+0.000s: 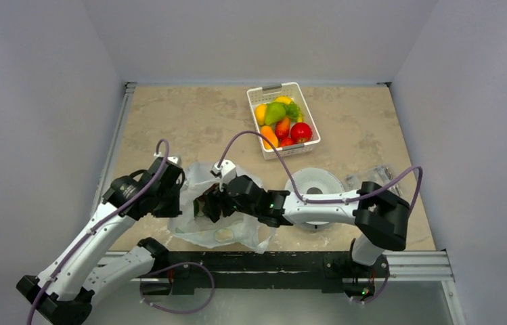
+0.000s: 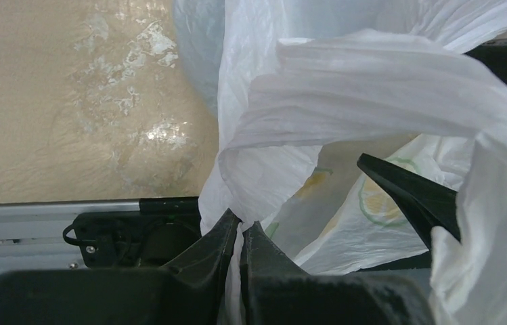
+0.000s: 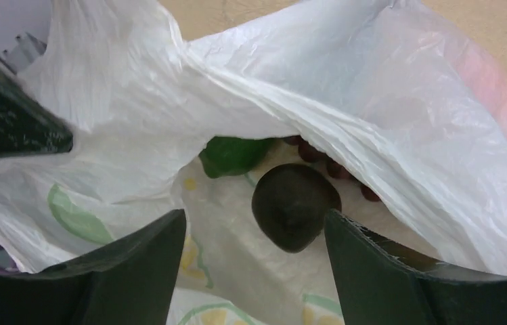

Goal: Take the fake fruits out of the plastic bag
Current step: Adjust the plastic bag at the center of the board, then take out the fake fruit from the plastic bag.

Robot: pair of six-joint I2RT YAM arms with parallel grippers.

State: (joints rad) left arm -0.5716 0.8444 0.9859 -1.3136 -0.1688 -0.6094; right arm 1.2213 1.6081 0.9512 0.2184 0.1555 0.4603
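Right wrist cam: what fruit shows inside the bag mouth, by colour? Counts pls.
green fruit: 1
dark round fruit: 1
dark red grape bunch: 1, partly under the plastic bag film
dark brownish fruit: 1, partly behind the right finger
Total: 4 showing; the film may hide more.

Plastic bag (image 1: 216, 230): thin white film, crinkling, letting light through.
Inside the bag: dark fruit (image 3: 296, 206) showing dull, matt skin; green fruit (image 3: 233, 154) shining glossy.
Under the bag: table (image 1: 169, 122) showing a smooth stone-look top, gleaming in patches.
Beside the bag: rail (image 2: 47, 211) showing brushed grey metal.
Beyond the bag: basket (image 1: 256, 101) showing white plastic lattice, holding fruits (image 1: 301, 132) shining glossy.
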